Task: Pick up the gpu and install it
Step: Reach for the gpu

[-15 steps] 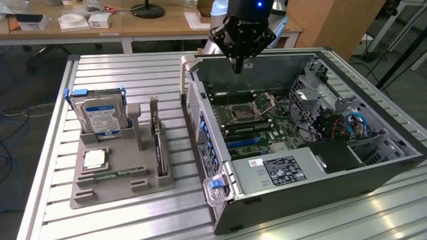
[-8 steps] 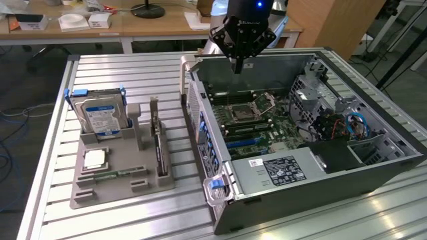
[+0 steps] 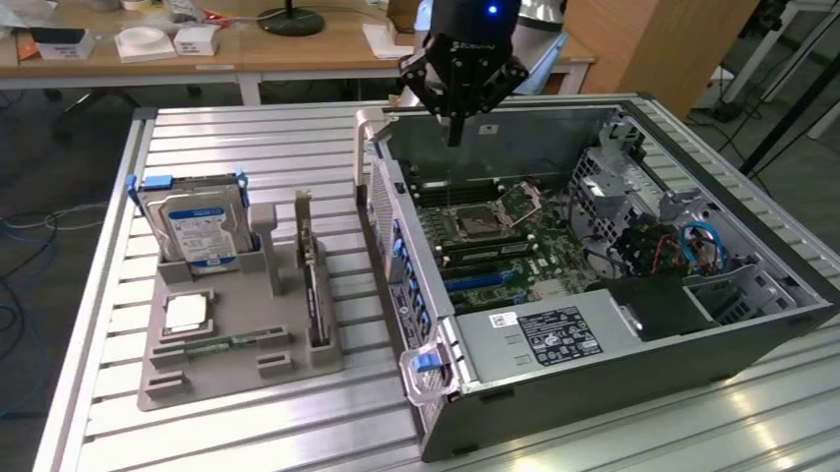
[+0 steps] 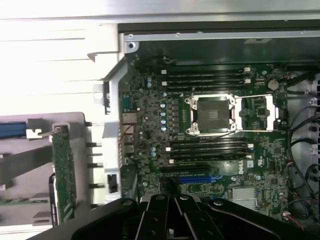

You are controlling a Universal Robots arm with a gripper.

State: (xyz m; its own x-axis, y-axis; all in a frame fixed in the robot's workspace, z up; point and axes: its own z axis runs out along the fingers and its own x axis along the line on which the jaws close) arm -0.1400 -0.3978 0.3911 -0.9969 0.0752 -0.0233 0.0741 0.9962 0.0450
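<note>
Above the open case [image 3: 630,369], your gripper [image 3: 455,130] hangs empty, fingers pressed together; gpu [image 3: 315,295] stands edge-on in the grey rack [image 3: 236,379], well apart; risk: descending closed, you topple it.

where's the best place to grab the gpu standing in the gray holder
Probably the exposed top long edge of the gpu, coming straight down and pinching across its thin faces. It stands upright on edge in a slot of the gray holder, so the lower edge is buried, and the hard drive stands beside it.
</note>
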